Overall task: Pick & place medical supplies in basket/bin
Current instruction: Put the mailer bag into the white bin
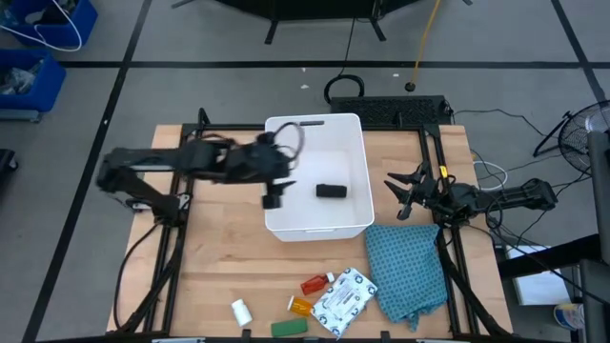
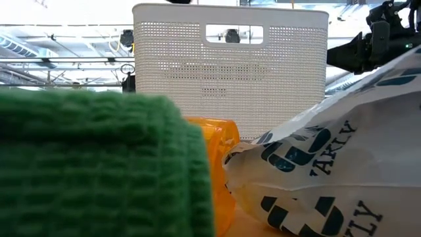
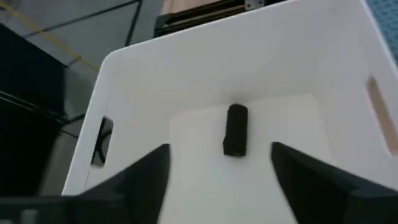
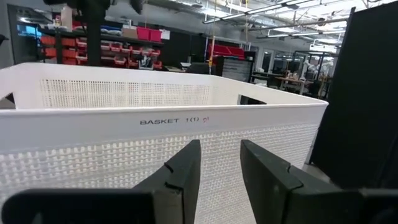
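Supplies (image 1: 319, 295) lie near of the bin (image 1: 351, 221), long axes mixed; my left gripper (image 1: 273, 195) (jaws wide, empty) hangs over it, right gripper (image 1: 404, 195) narrowly parted beside.

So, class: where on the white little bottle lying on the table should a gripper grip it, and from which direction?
Probably from straight above, fingers closing across the middle of the white little bottle. It lies on its side on bare wood, apart from the green flat bar and orange vial, so both of its long sides look clear.
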